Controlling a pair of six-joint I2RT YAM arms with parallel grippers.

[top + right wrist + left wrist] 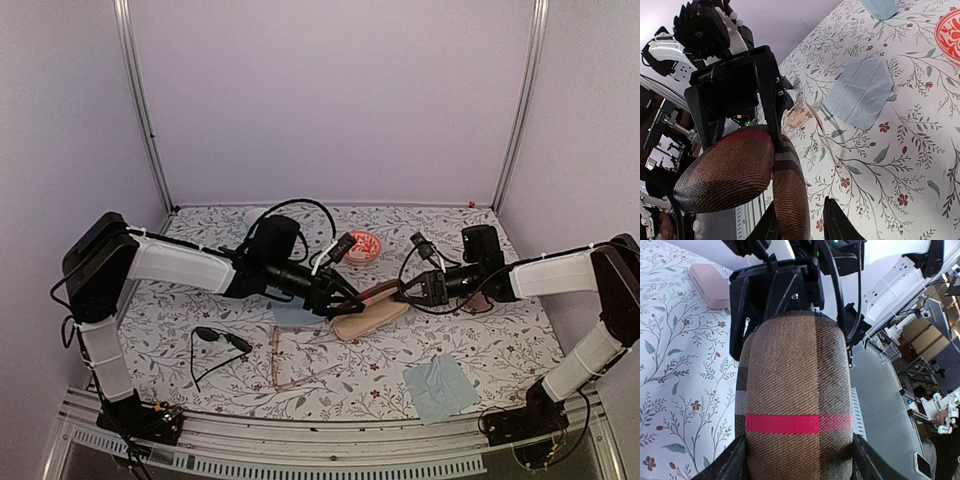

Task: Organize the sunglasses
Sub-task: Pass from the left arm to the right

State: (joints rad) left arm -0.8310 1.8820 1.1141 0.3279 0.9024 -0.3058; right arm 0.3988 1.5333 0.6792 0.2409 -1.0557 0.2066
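The black sunglasses [222, 340] lie on the table at the front left. The pinkish see-through pair [297, 364] lies just right of them and also shows in the right wrist view [804, 116]. Both lie apart from the grippers. My left gripper [350, 292] [800, 460] is shut across the brown case with the red band [372, 308] [795, 390], holding it mid-table. The case hangs open, its tan inside showing from above. My right gripper [405, 292] [800, 222] meets it from the right, its jaws closing on the striped half [790, 195].
The pink case [714, 285] [481, 301] lies beside my right arm. One blue cloth [440, 386] lies front right; another [295, 316] [860, 92] lies under the left gripper. A red-and-white dish [363, 246] sits behind the case. White walls enclose the back and sides.
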